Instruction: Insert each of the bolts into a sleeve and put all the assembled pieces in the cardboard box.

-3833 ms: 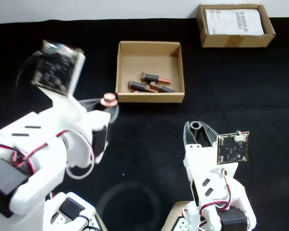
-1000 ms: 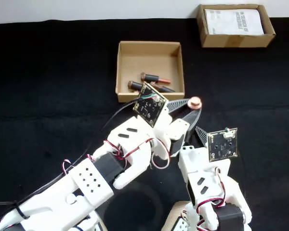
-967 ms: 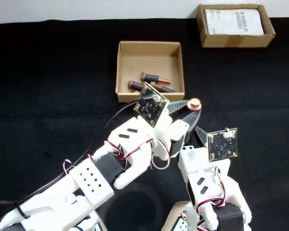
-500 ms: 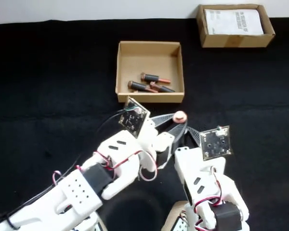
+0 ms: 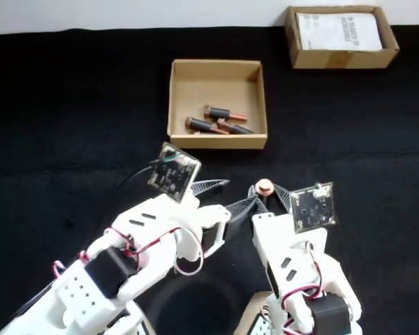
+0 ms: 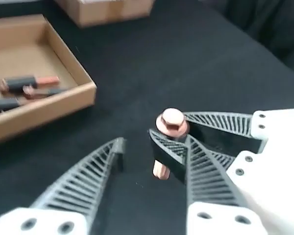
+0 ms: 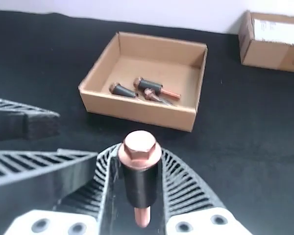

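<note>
Standing upright in the right gripper (image 7: 139, 159) is a bolt (image 7: 139, 146) seated in a black sleeve (image 7: 139, 183). Its copper hex head rests on top of the sleeve, and its copper tip pokes out underneath. The gripper's two ribbed fingers (image 7: 181, 186) are pressed onto the sleeve from either side. In the high view the bolt's head faces the camera just right of centre, in the lower half of the frame, above the black table (image 5: 77, 105).

The left gripper (image 5: 240, 192) comes in from the lower left of the high view. Its fingers (image 6: 88, 181) are spread wide with nothing between them. One fingertip points toward the upper right, free over the cloth. The other lies close against the right gripper's near finger, just beside the held sleeve — whether the two touch I cannot tell.

The cardboard box (image 5: 216, 142) sits at upper centre of the high view, open on top and well apart from both grippers. Three assembled pieces (image 5: 220, 120) lie close together in the half of the box nearer the arms — dark sleeves with copper ends showing, roughly level with one another. At least two of them touch.

A second box (image 5: 342, 59) stands in the upper right corner of the high view, near the white wall, with a white printed sheet (image 5: 339, 31) inside it.
</note>
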`<action>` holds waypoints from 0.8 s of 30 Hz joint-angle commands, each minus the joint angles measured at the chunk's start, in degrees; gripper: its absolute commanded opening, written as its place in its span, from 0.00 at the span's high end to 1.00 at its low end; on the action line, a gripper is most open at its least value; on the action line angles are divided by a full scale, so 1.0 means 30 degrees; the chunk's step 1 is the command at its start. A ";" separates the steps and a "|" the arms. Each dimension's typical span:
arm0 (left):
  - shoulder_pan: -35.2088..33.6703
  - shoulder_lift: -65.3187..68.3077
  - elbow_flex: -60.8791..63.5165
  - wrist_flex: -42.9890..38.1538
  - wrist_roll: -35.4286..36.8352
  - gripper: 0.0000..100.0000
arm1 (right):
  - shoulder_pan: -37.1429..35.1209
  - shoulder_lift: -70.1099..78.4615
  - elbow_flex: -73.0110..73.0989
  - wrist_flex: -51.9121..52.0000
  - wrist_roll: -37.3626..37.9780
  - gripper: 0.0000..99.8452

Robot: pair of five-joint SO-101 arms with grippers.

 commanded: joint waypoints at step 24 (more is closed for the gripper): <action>-1.3524 -1.2498 0.0571 0.8498 -0.2608 0.99 | 0.0835 1.3260 -0.9421 -0.6198 0.2227 0.99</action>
